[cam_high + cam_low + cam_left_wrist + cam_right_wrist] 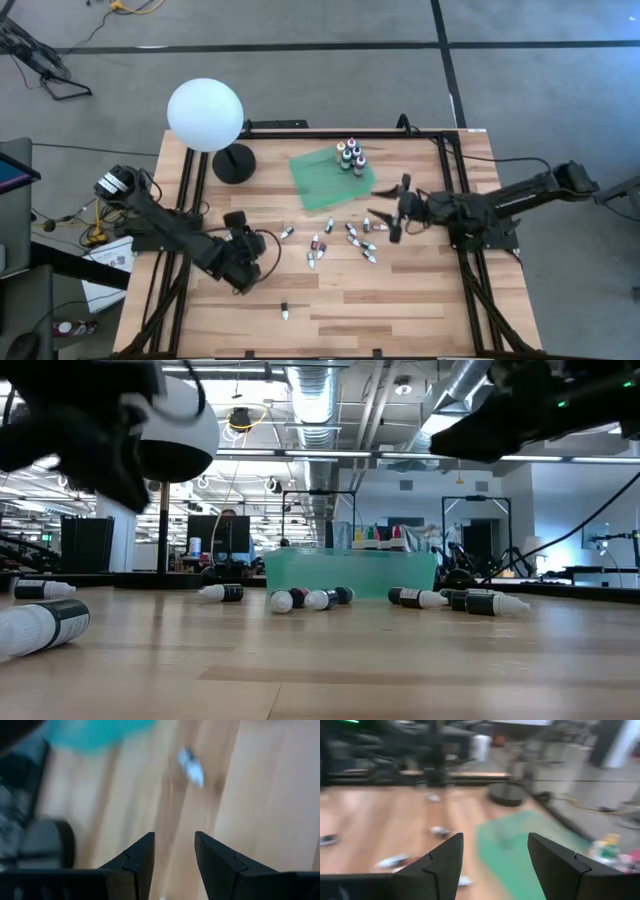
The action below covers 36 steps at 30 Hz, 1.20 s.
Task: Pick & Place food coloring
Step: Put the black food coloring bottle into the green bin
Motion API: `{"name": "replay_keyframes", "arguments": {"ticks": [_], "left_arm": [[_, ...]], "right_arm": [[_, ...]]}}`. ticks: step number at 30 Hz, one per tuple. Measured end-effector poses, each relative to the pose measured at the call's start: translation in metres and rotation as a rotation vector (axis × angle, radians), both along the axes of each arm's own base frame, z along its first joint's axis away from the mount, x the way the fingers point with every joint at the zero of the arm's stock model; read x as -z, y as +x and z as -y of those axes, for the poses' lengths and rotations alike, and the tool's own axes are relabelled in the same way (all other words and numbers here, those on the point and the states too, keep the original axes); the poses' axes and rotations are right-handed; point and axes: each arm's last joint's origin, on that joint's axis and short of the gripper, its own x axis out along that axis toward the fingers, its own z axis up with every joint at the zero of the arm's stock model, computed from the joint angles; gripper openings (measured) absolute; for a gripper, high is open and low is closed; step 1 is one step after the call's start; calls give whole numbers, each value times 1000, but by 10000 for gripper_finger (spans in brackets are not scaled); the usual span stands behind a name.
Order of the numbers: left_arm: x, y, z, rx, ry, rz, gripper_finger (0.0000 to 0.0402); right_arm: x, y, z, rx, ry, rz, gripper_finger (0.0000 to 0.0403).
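Several small bottles (350,157) stand upright on the far right corner of the flat green tray (330,176). Tiny white-tipped droppers (355,238) lie scattered on the wooden table near the tray, with one alone (284,311) toward the near edge. In the low view they lie on their sides (418,597) before the tray (350,572). My right gripper (386,212) hovers open beside the tray's right corner, above the droppers, with the tray (520,845) ahead of it (495,842). My left gripper (255,248) hangs open left of the droppers, one dropper (192,765) ahead of it (174,845).
A white globe lamp (205,115) on a black round base (233,163) stands at the table's far left. Black frame rails (470,270) run along the table's left, right and far sides. Bare wood lies along the near edge (400,320).
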Motion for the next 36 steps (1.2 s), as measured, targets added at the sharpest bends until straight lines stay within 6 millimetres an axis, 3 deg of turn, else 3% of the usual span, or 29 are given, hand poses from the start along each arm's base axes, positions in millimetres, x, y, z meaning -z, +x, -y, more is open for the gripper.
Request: {"name": "replay_keyframes", "arguments": {"ticks": [8,17,23,30,36], "left_arm": [[13,1,-31,-94,-207,-247,134],[-4,-6,-54,-72,-357,-321,134],[-11,-20,-62,-73,-450,-293,134],[8,-52,-70,-136,-499,-312,134],[23,-64,-73,-118,-557,-211,134]], "right_arm": [[2,-5,-35,-215,42,-10,198],[22,-6,-66,-337,91,-113,186],[25,-1,-67,-331,73,-104,179],[26,2,-64,-316,71,-99,176],[26,2,-65,-318,73,-92,175]]}}
